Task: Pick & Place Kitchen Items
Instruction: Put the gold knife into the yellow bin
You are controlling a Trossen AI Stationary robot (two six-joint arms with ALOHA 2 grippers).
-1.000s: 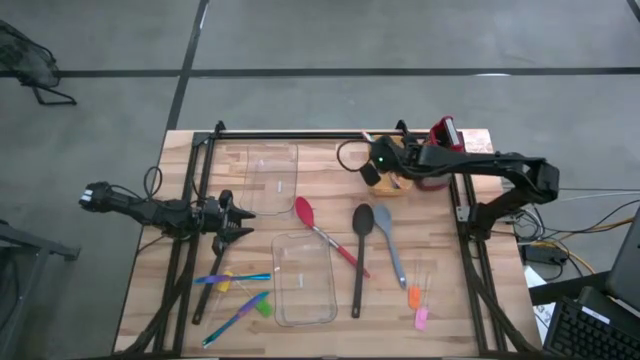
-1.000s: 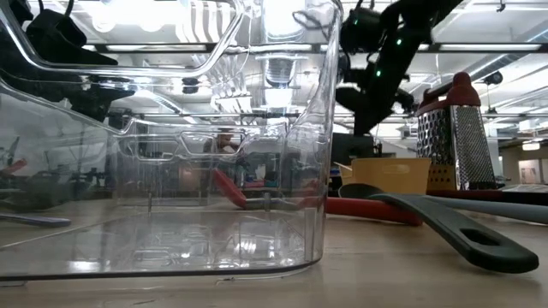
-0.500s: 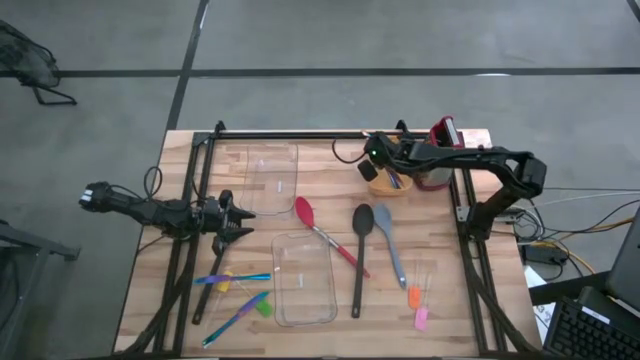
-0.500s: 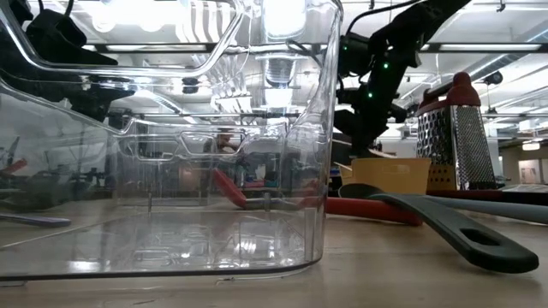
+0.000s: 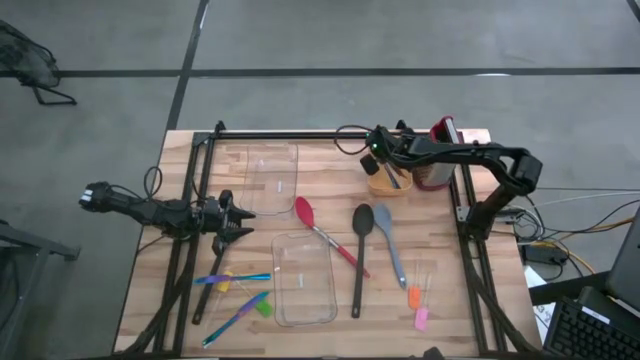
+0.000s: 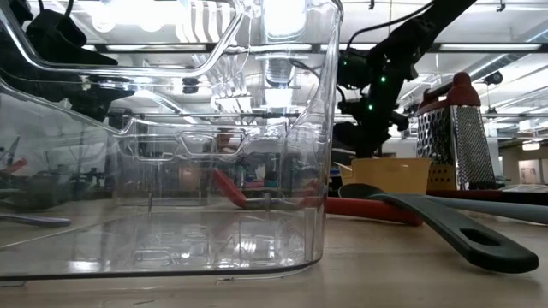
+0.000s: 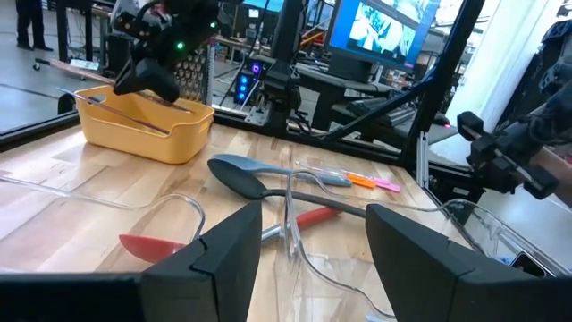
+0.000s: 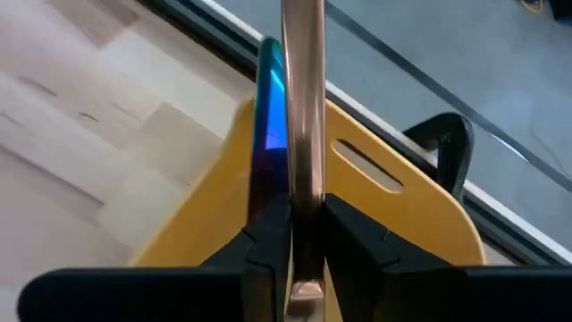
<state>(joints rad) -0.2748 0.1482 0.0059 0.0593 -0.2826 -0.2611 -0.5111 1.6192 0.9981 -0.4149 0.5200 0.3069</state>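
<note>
Now the right hand (image 5: 378, 152) has lowered toward the yellow plastic bin (image 5: 388, 182), clenched on a slim rose-gold utensil handle (image 8: 304, 98); bin placement looks pending.

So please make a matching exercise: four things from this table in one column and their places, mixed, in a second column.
Things:
1. red spoon
2. yellow bin
3. pink chunk
4. left tool

Places:
A. under the right tool, beside the grater
B. near the table's front right corner
C. between the two clear containers and the black spoon
D. open, at the table's left side

Pairs: 1-C, 2-A, 3-B, 4-D
</note>
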